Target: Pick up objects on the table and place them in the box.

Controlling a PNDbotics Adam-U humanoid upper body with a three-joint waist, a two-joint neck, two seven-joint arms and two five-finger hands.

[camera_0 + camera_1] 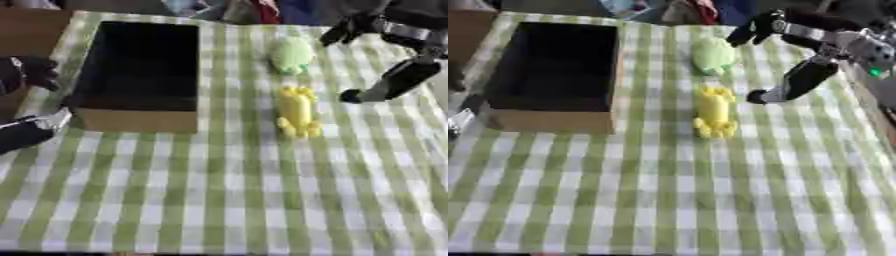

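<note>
Toys: we see a yellow toy (pixel 297 112) and a green toy (pixel 291 54) lying on the checked cloth (pixel 227 200), both outside the box (pixel 138 119). Box is open-topped with a dark inside, sitting well to the left of our right-hand fingers, across both toys.

Right hand (pixel 798 75) comes in from the upper right and hangs above the cloth, spread wide and holding nothing. One finger (pixel 785 85) points down and left, its tip just right of the yellow toy's upper end, not touching it. Another finger (pixel 750 31) reaches left at the top, its tip near the green toy's upper right edge; we can't tell if they touch.

Left hand (pixel 26 131) shows at the left edge beside the box's near corner; we can't tell how its fingers are set.
</note>
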